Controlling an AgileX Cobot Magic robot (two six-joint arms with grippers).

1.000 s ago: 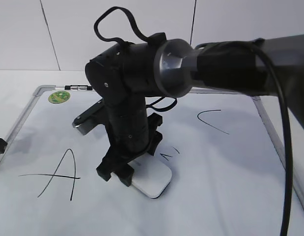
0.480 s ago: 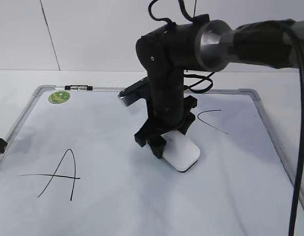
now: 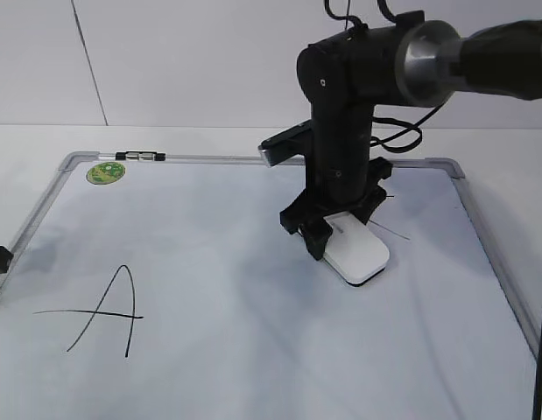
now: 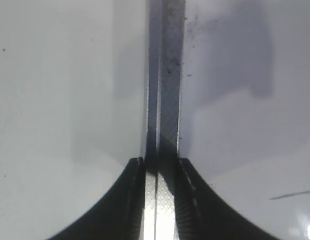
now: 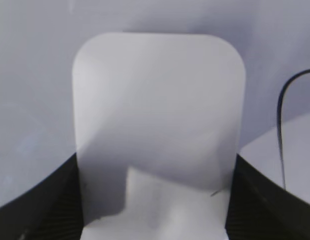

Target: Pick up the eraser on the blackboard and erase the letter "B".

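Blackboard (image 3: 209,262) mostly bare; right gripper (image 3: 336,229) clamps eraser (image 3: 360,254); left gripper (image 4: 160,165) straddles frame edge, apparently unclamped.

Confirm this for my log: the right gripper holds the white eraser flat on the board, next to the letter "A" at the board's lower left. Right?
Not quite. The right gripper does hold the eraser on the blackboard, but nowhere near the letter "A". The exterior view shows it right of the middle, well apart from that letter; the right wrist view shows a curved black stroke beside it.
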